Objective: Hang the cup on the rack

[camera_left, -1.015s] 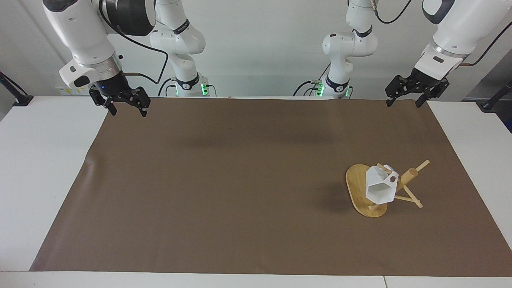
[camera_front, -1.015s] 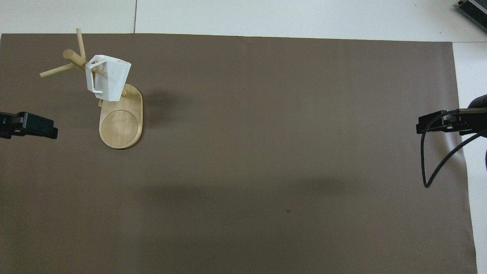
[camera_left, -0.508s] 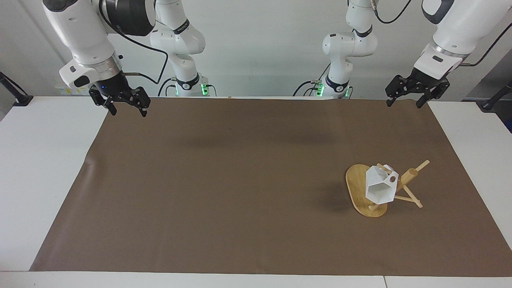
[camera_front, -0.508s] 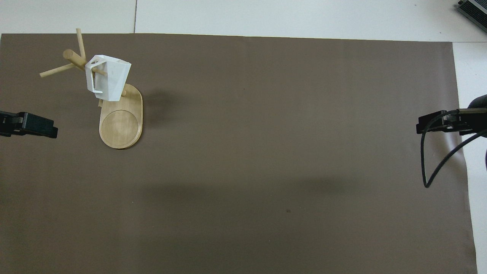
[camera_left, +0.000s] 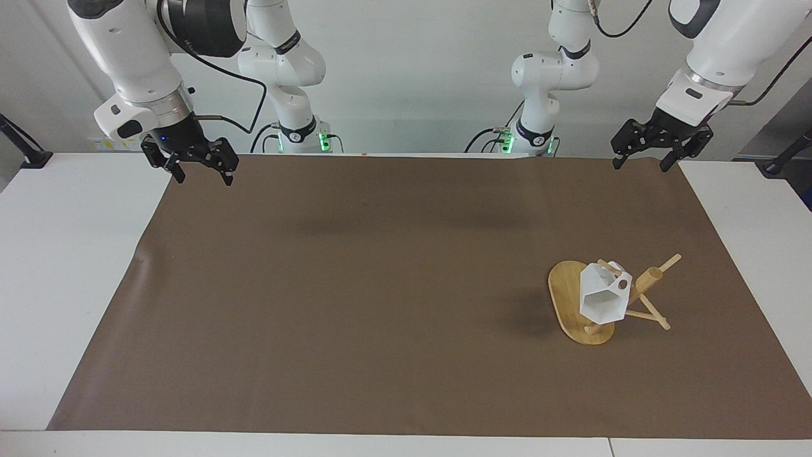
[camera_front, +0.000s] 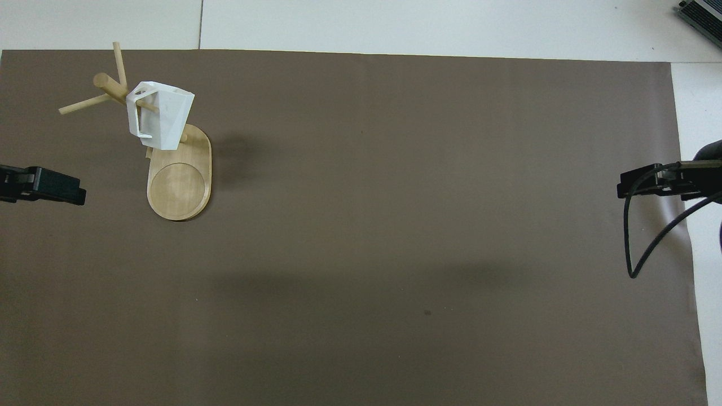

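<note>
Cup [camera_left: 602, 298] hangs on rack [camera_left: 574, 303], lower right; left gripper [camera_left: 643, 164] and right gripper [camera_left: 202, 175] wait, spread wide, empty, best kept clear.

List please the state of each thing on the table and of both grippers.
cup: hanging by its handle on a peg of the rack, tilted.
rack: upright on the mat, toward the left arm's end.
mat: spread flat over the table.
left gripper: open, holds nothing, waits over the mat's side.
right gripper: open, holds nothing, waits over the mat's side.

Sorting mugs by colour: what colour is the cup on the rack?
Plain matte white cup; clearest in the facing view.
</note>
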{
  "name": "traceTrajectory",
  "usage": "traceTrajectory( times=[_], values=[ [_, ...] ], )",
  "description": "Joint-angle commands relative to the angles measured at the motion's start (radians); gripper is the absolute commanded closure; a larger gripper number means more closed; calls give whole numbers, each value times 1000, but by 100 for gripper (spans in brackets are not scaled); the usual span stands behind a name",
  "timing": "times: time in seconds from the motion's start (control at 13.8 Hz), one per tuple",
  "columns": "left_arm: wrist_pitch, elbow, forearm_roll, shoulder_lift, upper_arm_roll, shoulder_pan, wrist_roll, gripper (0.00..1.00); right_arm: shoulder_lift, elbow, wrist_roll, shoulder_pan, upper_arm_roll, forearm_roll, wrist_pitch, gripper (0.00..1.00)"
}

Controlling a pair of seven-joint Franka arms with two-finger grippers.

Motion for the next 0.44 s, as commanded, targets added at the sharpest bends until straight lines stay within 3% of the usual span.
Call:
traceTrajectory(
  times=[0.0,0.36],
  values=[
    [8,-19,19,-14,8,-15,11,0,-22,-20,-15,-4,1,3,-6,0],
    [14,-19,19,-14,8,-15,8,0,-22,-20,-15,-6,3,3,-6,0]
  ],
)
